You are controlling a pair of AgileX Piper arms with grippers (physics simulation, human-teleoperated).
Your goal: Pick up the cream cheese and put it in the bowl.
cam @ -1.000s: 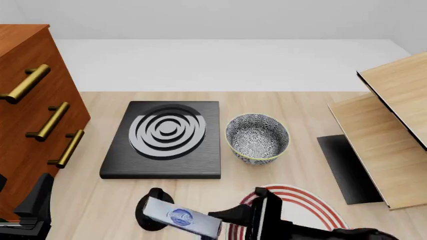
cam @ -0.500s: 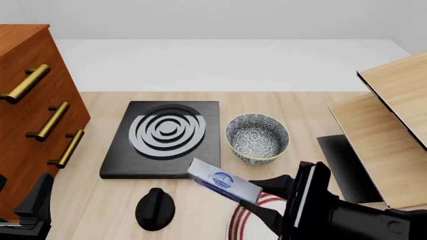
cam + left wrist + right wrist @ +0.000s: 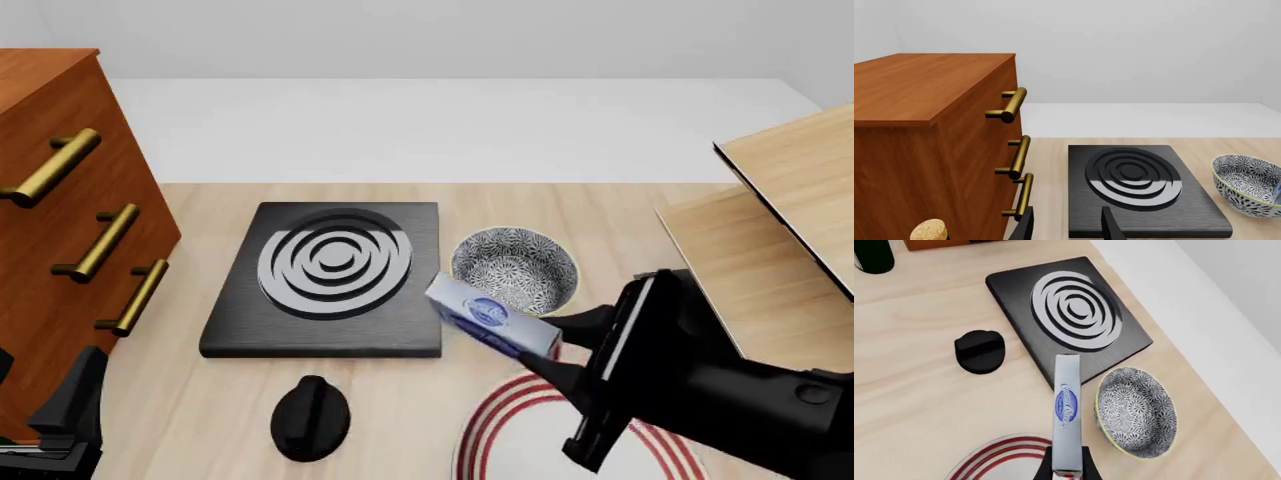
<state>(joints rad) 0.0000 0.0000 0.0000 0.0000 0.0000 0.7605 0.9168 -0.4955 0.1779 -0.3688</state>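
Nearest in the front view, the left gripper [image 3: 60, 425] sits low at the table's near-left corner beside the wooden dresser [image 3: 60, 200]; in its own wrist view only two dark finger tips [image 3: 1111, 227] show, apart w/ nothing between them, so it reads as open and empty. A black knob [image 3: 310, 417] lies on the table [image 3: 187, 400] near the front edge, just in front of the black burner plate [image 3: 330, 280]. To its right, a white plate w/ red rings [image 3: 514, 430] is partly covered by the right arm.

The right gripper [image 3: 561, 350] comes in from the right, over the plate, fingers closed on one end of the cream cheese [image 3: 491, 317]. The carton is held in the air, tilted, blue oval logo up, its far end reaching toward the burner plate's near-right corner. In the front view it overlaps the near-left rim of the bowl [image 3: 515, 272]; the right wrist view shows the carton [image 3: 1067, 412] running alongside the bowl [image 3: 1137, 412], beside it rather than over its opening, so it's not inside.

Beyond, the speckled bowl stands upright just right of the burner plate, w/ nothing inside. Far right: light wood panels [image 3: 781, 250] and a dark mat [image 3: 687, 330].
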